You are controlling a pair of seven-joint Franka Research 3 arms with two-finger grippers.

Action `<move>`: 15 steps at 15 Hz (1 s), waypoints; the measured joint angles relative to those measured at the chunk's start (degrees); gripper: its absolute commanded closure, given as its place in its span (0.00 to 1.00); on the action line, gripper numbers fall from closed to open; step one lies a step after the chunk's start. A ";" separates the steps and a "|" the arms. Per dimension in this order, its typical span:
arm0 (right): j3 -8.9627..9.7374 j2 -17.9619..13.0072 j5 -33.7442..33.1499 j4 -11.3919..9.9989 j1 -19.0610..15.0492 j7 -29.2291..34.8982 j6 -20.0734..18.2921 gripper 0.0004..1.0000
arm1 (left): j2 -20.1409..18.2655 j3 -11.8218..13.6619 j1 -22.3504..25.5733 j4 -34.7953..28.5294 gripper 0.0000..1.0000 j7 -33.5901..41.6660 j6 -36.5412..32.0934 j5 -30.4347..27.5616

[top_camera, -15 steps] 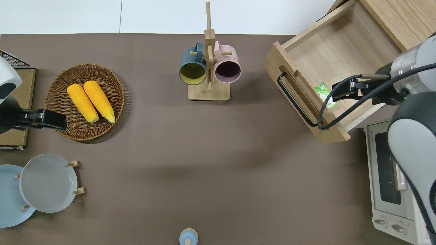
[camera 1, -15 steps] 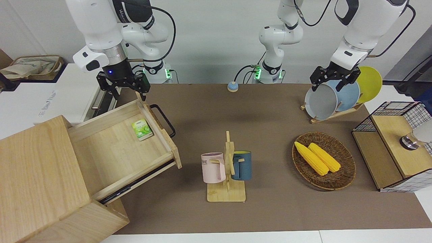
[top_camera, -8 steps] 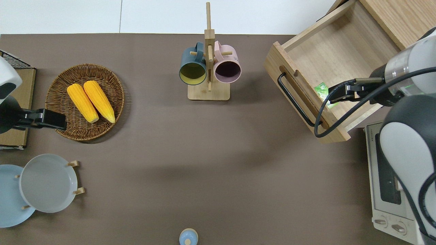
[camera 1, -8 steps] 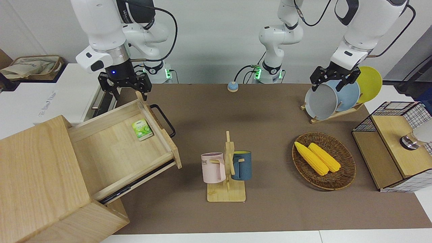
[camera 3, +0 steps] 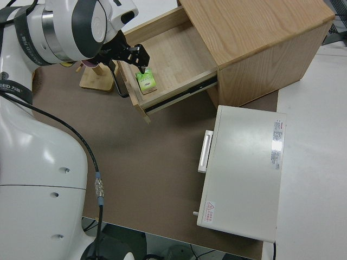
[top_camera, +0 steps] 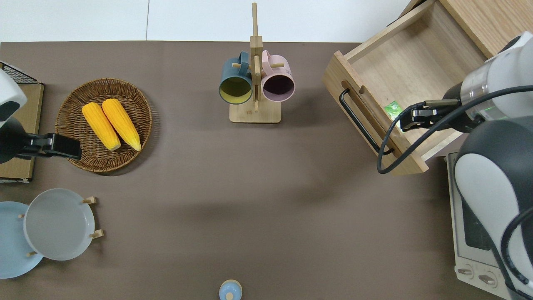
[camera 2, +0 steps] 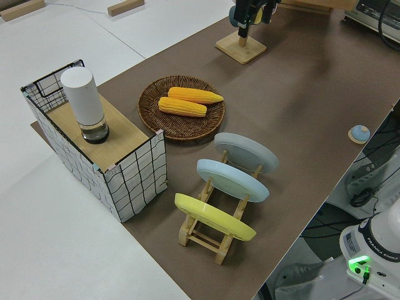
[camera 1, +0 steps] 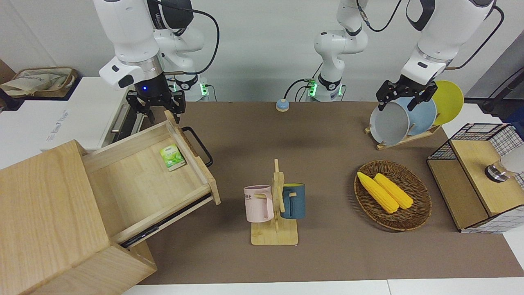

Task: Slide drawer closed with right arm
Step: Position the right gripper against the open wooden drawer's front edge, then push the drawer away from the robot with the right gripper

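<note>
Since a second ago the right pincer has drifted from above the drawer's back corner toward the front panel; its fingers are spread and hold nothing. It sits upper left in the front view, over the drawer, which stands fully pulled out of the cabinet at lower left. A push landing on the handle off-centre could skew and jam the drawer. A green packet lies inside. Cable loops past the fingertips in the overhead view. The left arm is parked.
</note>
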 measured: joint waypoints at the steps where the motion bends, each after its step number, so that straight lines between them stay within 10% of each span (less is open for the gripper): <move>1: 0.00 0.00 0.00 0.00 0.00 -0.01 -0.10 1.00 | 0.00 0.00 0.00 0.00 0.00 0.00 0.00 0.00; 15: 0.24 -0.31 0.00 0.54 1.81 2.01 -1.02 1.00 | 0.00 0.00 0.00 0.00 0.01 0.00 0.00 0.00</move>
